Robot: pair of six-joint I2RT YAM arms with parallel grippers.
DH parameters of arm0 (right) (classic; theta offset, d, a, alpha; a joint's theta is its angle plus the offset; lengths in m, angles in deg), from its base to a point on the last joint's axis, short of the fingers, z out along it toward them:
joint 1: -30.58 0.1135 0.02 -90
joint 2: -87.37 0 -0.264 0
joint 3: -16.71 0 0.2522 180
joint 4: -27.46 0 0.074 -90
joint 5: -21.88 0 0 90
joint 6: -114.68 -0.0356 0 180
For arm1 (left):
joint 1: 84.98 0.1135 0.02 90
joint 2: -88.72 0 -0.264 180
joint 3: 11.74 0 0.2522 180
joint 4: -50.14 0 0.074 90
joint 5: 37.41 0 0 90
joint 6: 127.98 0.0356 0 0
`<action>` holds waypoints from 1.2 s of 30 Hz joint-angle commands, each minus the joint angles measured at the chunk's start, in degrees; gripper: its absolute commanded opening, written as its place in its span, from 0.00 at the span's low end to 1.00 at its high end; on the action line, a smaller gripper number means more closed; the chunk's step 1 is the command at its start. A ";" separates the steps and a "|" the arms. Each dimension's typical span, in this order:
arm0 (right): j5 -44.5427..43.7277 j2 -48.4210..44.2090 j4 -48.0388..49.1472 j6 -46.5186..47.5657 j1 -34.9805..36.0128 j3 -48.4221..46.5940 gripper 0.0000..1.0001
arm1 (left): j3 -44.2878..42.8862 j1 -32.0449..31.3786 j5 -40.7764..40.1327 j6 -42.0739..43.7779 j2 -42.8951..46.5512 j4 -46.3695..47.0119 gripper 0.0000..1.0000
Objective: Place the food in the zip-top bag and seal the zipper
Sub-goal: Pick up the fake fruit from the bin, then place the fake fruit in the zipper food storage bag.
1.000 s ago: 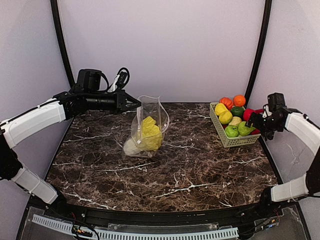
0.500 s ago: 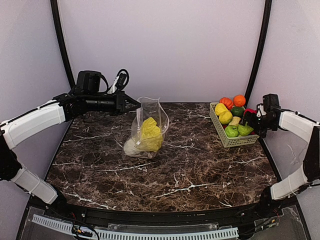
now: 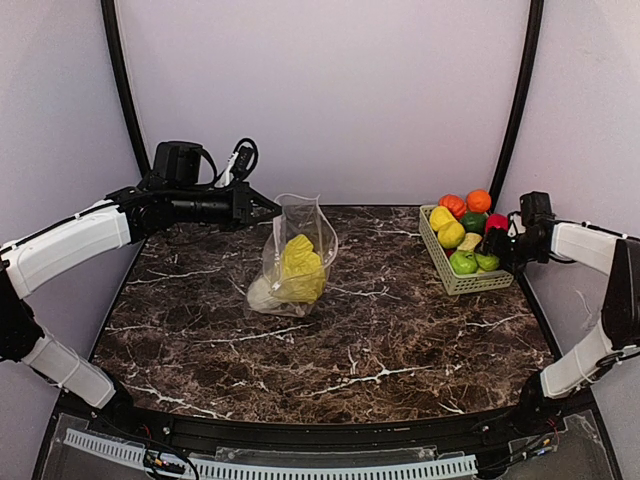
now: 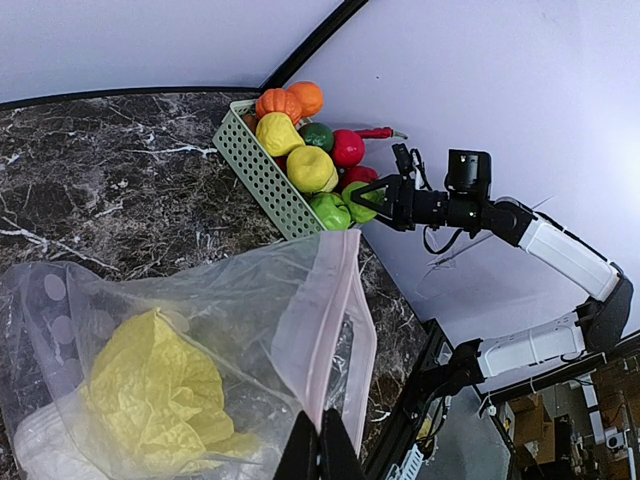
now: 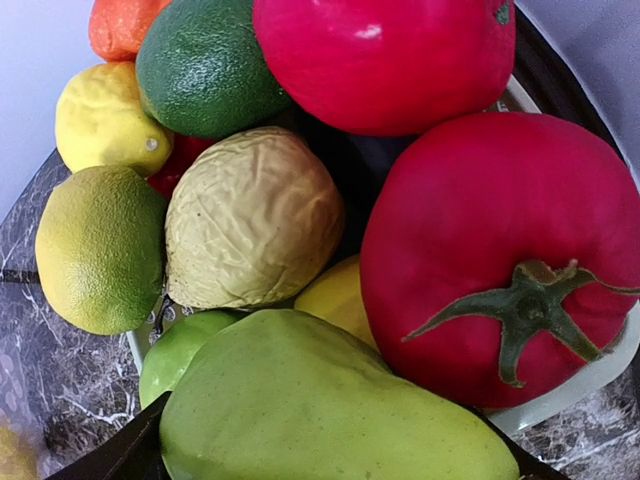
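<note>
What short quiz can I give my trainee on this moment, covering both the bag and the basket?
1. True or false: the cabbage lies inside the zip-top bag.
2. Which food sits between the open fingers of the right gripper? A banana, B green pear, C grapes.
3. Fill in: the left gripper is shut on the bag's pink ____.
Key: 1 true; 2 B; 3 zipper.

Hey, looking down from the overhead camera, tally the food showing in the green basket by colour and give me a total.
Orange rounded plastic-looking fruits: 2
Yellow plastic-looking fruits, one paler: 3
Green plastic-looking fruits, one darker: 3
Red round plastic-looking fruit: 1
Total: 9 showing in the pale green mesh basket; others may hide underneath.
</note>
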 commanded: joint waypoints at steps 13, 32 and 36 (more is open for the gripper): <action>-0.24 -3.48 1.25 0.29 -0.17 0.46 0.65 | 0.20 0.39 -0.18 0.13 1.47 0.94 0.01; 9.10 -12.88 0.49 8.40 34.95 -16.25 0.60 | 0.20 0.37 0.11 -0.11 1.33 1.55 0.01; 8.78 -9.92 0.00 12.57 45.91 -21.84 0.60 | 0.33 0.35 0.14 -0.37 1.40 2.03 0.01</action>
